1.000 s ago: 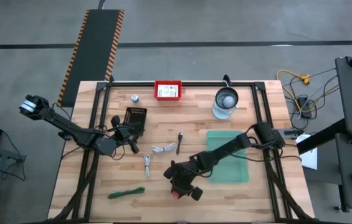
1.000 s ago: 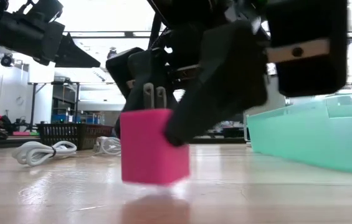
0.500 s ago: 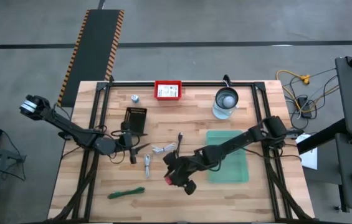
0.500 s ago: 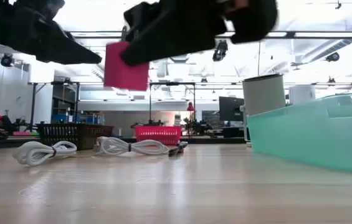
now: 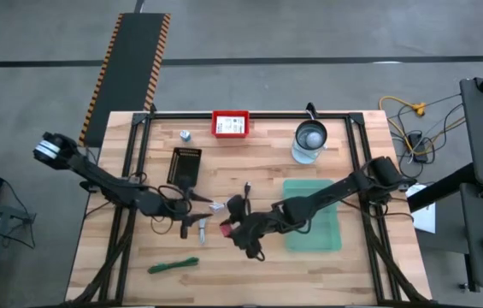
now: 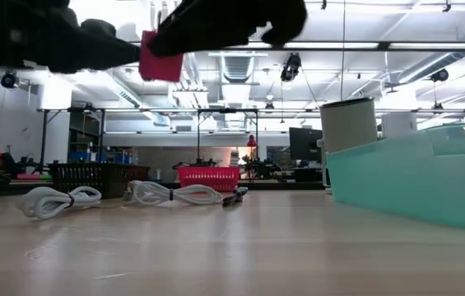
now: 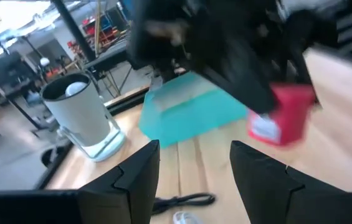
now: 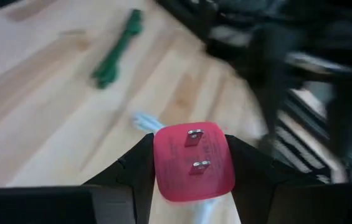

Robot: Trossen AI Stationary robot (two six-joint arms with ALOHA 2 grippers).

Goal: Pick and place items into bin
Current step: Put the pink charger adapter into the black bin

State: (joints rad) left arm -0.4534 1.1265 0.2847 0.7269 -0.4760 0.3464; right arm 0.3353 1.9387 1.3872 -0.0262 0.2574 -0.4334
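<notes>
1. The right gripper point(image 5: 228, 229) hangs above the table's middle, just off the bin's point(image 5: 313, 228) near-left corner, its fingers point(image 8: 135, 168) closed on a pink plug block point(image 8: 194, 160) — two metal prongs show on the block's face.
2. In the low view the block point(image 6: 160, 57) is held high, well clear of the table point(image 6: 232, 247).
3. The left gripper point(image 5: 191, 205) sits near the right one, just beside the white cable point(image 5: 217, 206); its fingers point(image 7: 139, 177) stand apart with nothing between them.
4. From the left wrist, the block point(image 7: 280, 116) shows in front of the teal bin point(image 7: 191, 112), with the jar point(image 7: 82, 115) beyond.
5. The bin lies flat on the table's right half; whether anything is inside I cannot tell.
6. The green tie point(image 5: 173, 266) lies near the front edge, well apart from both grippers.
7. The cable's coils point(image 6: 51, 200) lie flat on the wood.
8. A bundled black cable point(image 5: 246, 193) lies between the white cable and the bin.
9. A second white cable point(image 5: 202, 228) lies just left of the held block.
10. At the back edge — a red tray with white cards point(image 5: 231, 125), a silver cap point(image 5: 185, 134) to its left, a black basket point(image 5: 186, 163) nearer.
</notes>
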